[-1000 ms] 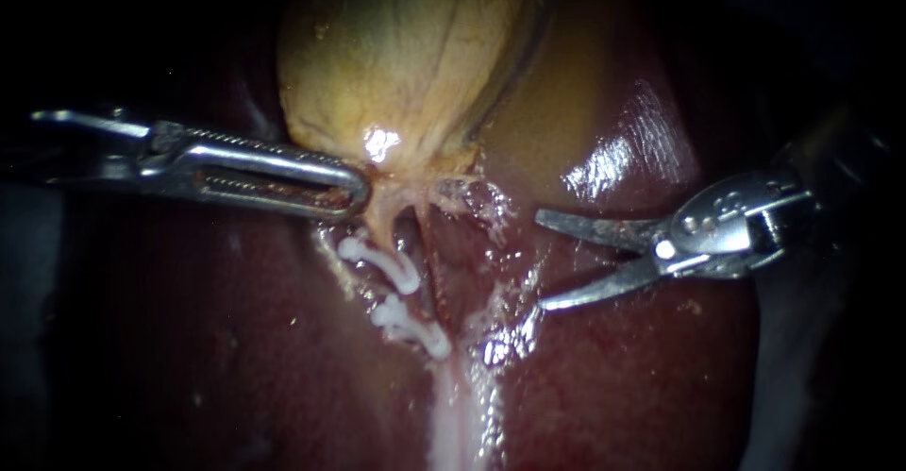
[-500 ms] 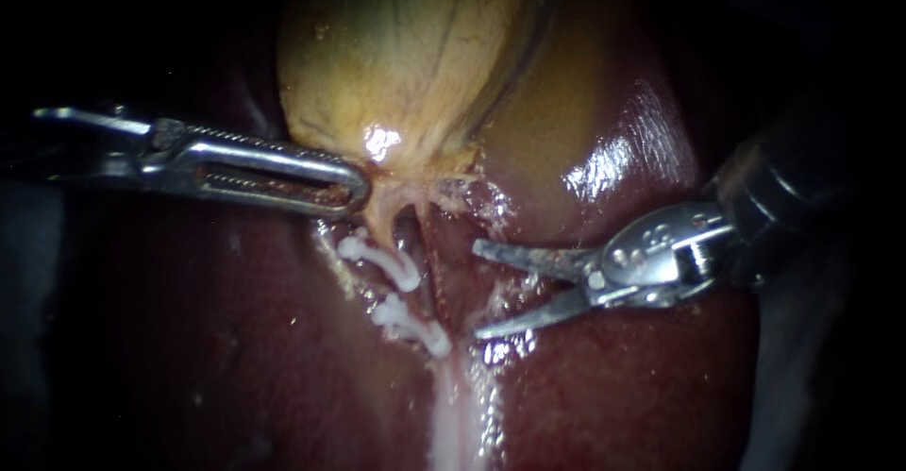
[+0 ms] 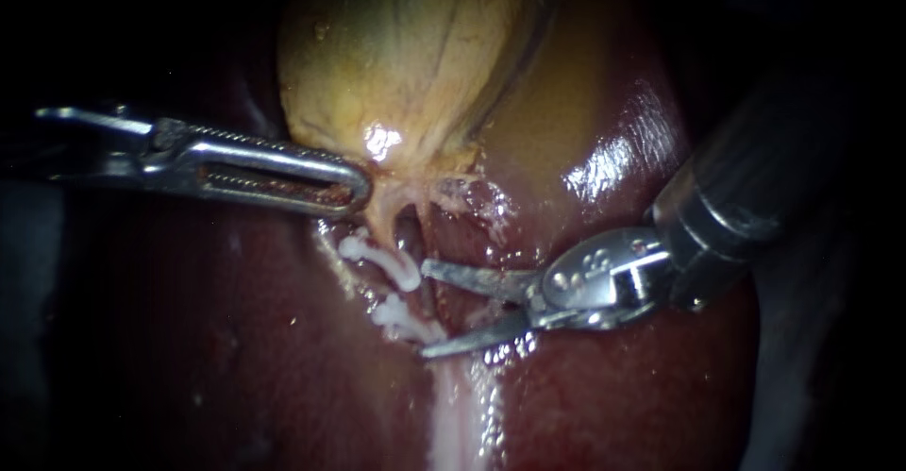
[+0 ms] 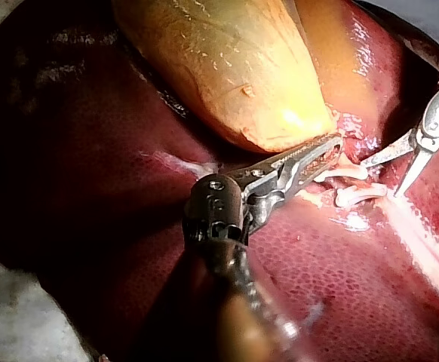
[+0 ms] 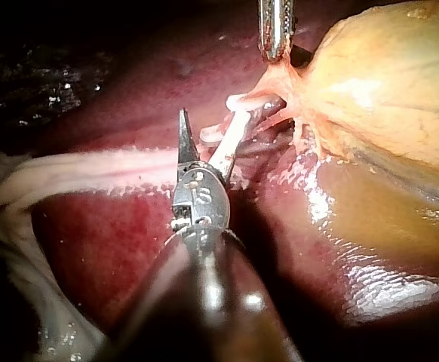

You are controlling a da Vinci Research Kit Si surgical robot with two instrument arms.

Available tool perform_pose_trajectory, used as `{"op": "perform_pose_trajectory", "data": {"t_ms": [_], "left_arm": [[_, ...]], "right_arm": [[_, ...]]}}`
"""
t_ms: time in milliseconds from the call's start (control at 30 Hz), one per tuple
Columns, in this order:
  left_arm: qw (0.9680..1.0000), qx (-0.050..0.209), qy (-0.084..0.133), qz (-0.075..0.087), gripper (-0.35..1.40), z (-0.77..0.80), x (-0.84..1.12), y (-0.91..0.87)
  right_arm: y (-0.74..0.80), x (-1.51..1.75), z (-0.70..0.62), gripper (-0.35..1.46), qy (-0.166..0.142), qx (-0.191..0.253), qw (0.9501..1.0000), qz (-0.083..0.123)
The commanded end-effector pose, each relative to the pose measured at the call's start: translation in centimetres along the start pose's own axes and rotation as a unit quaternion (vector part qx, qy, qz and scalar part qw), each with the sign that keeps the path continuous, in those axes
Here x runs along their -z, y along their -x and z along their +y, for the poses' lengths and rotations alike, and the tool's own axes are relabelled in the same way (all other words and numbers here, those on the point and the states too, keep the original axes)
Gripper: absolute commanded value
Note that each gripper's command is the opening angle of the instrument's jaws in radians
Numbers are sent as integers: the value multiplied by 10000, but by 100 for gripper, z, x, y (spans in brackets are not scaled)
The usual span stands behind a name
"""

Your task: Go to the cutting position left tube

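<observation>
In the endoscope view the left instrument (image 3: pixel 351 191) lies level, its jaws clamped on the neck of the gallbladder (image 3: pixel 406 56). Below it the left tube (image 3: pixel 394 294) carries an upper clip (image 3: pixel 382 261) and a lower clip (image 3: pixel 408 325). The right instrument (image 3: pixel 425 309) slants down from the upper right with its blades spread and holding nothing, one tip beside each clip; whether they touch is hard to tell. The left wrist view adds the left instrument's (image 4: pixel 329 147) bent wrist and dark shaft over the liver (image 4: pixel 340 286), with the right instrument (image 4: pixel 382 179) ahead of it. The right wrist view also shows gallbladder tissue tented up into the left instrument (image 5: pixel 275 56), ahead of the right instrument (image 5: pixel 204 139).
</observation>
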Motion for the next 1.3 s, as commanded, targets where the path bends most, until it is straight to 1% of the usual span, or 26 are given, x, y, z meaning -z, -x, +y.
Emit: {"op": "perform_pose_trajectory", "data": {"t_ms": [33,367,700,767,1033,1167,1300], "left_arm": [[10000,0,-3,2,-35,1,0,0],[10000,0,-7,4,-35,1,-1,0],[10000,2,-11,7,-35,2,-2,-1],[10000,2,-11,7,-35,3,-2,-1],[10000,6,-19,13,-35,4,-5,-2],[10000,7,-20,14,-35,4,-5,-2],[10000,6,-21,14,-35,4,-5,-2]], "right_arm": [[1,-2,0,143,-18,2,10000,-11],[7,-26,1,143,-84,-107,9999,-5],[10,-37,11,143,-66,-252,9997,-8],[11,-37,12,143,-124,-314,9994,-11],[7,-51,16,143,-469,-663,9965,208],[6,-62,15,143,-637,-762,9948,221],[8,-71,11,143,-811,-864,9927,223]]}}
